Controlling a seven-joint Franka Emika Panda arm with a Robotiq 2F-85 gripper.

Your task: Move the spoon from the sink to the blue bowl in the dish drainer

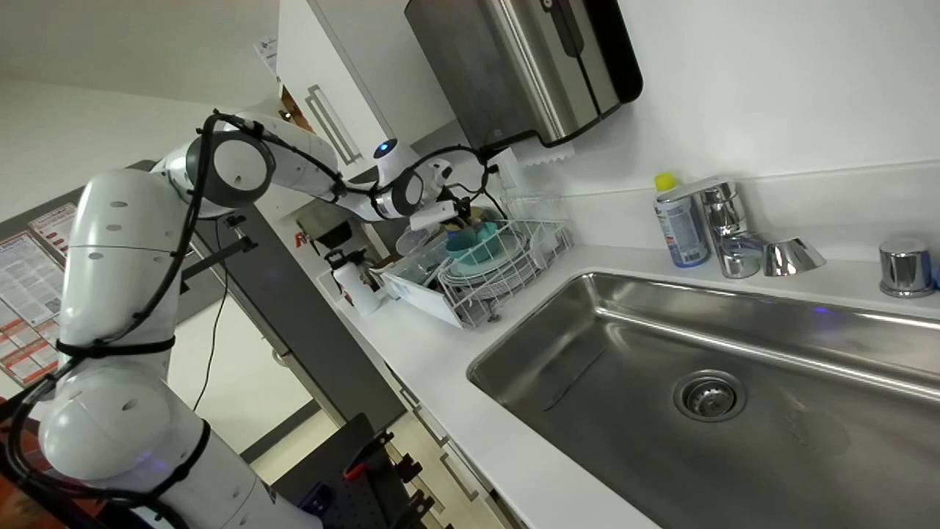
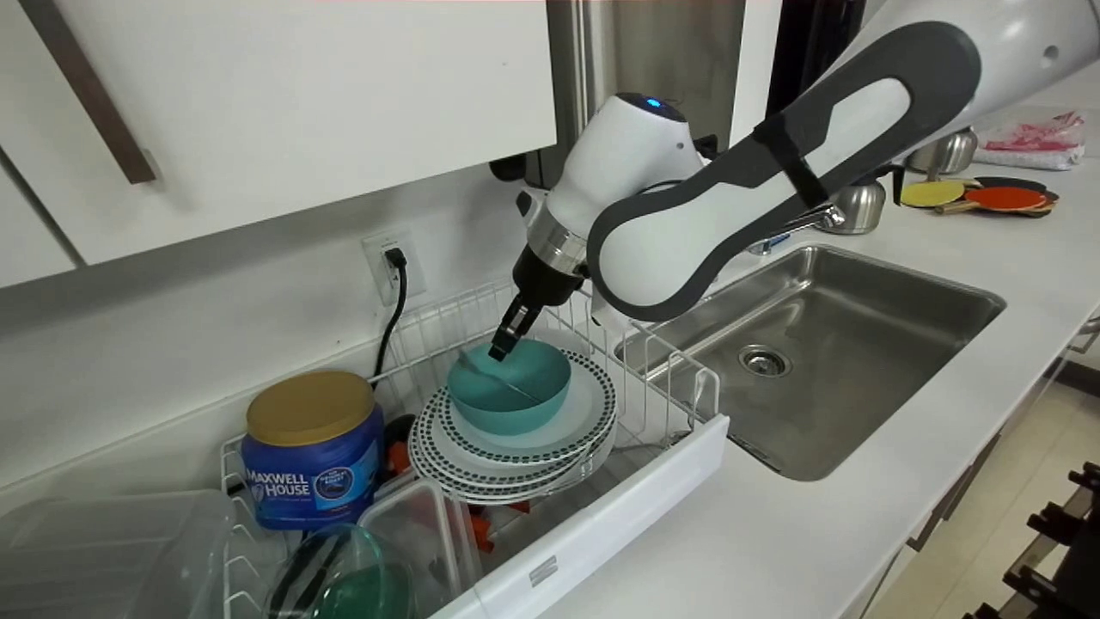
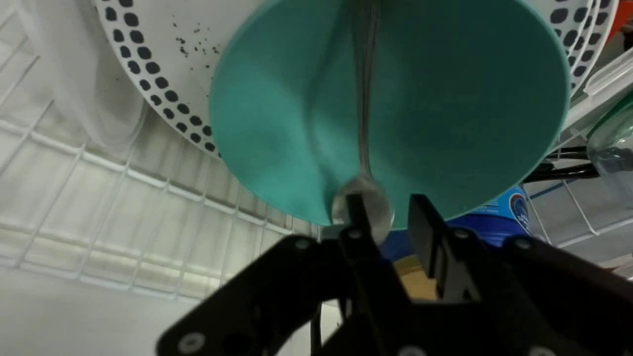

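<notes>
- I can see the spoon (image 3: 364, 118) inside the blue bowl (image 2: 516, 419), its handle slanting down into the hollow and its head up at the rim, seemingly poking a little past it. To me the job looks all but done; only a clean withdrawal seems left.
- The tool (image 3: 386, 202) hangs over the bowl's rim, by the head end of the spoon. Its fingers stand apart and grip nothing.
- In the wrist view a finger hides part of the spoon's head; whether they touch, I can't tell. If they do, a lift with any sideways drag could hook the head and flip the spoon out of the bowl.
- The bowl sits on stacked plates (image 2: 589, 400) in the dish drainer (image 2: 601, 533), so a knock to its rim might make it skid and jolt the spoon loose.
- A coffee can (image 2: 314, 460) stands near the bowl; a careless swing might strike it.
- The sink (image 2: 876, 370) lies on the opposite side of the bowl from that can. I'd worry most about the arm (image 2: 679, 232) turning toward it too soon: fingers not clear of the rim would cause a catch.
</notes>
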